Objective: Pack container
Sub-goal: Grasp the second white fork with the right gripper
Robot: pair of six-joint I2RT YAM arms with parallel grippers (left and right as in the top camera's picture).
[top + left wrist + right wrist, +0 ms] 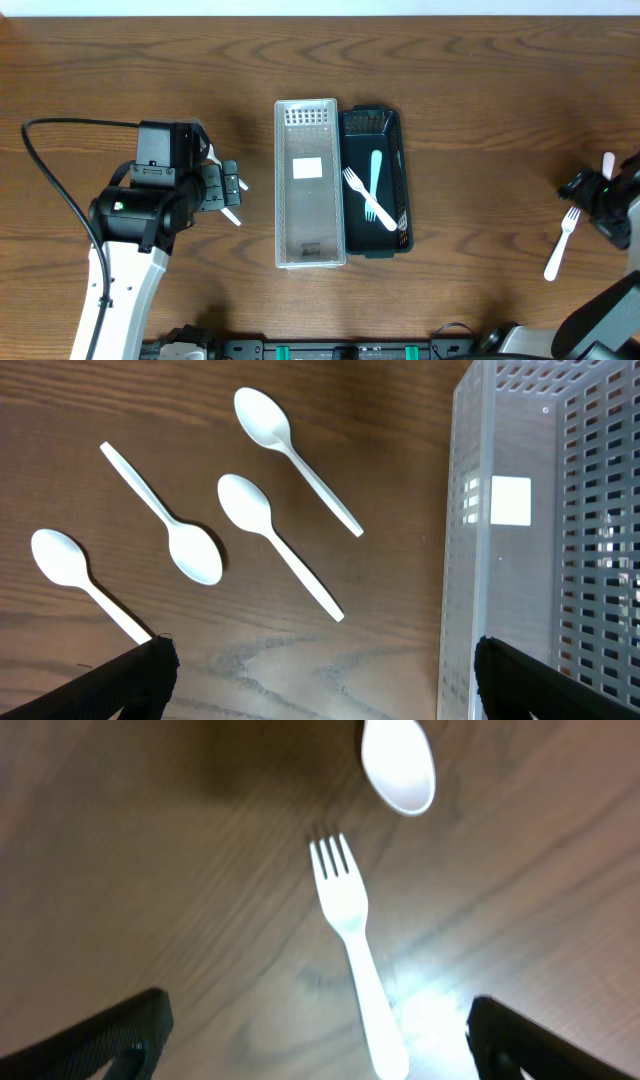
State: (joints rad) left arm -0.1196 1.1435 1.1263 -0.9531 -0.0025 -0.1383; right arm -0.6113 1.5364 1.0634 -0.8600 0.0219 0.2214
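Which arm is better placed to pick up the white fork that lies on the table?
Right. The right gripper, open, hangs directly over the fork; the left gripper is far away, above the spoons.

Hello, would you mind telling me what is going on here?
Two robot arms are packing plastic cutlery. The left hand hovers open over four white spoons beside the clear bin, which holds no cutlery. The right hand, open too, hangs above a loose white fork and a spoon on the table. The dark bin holds a white fork and a teal utensil.
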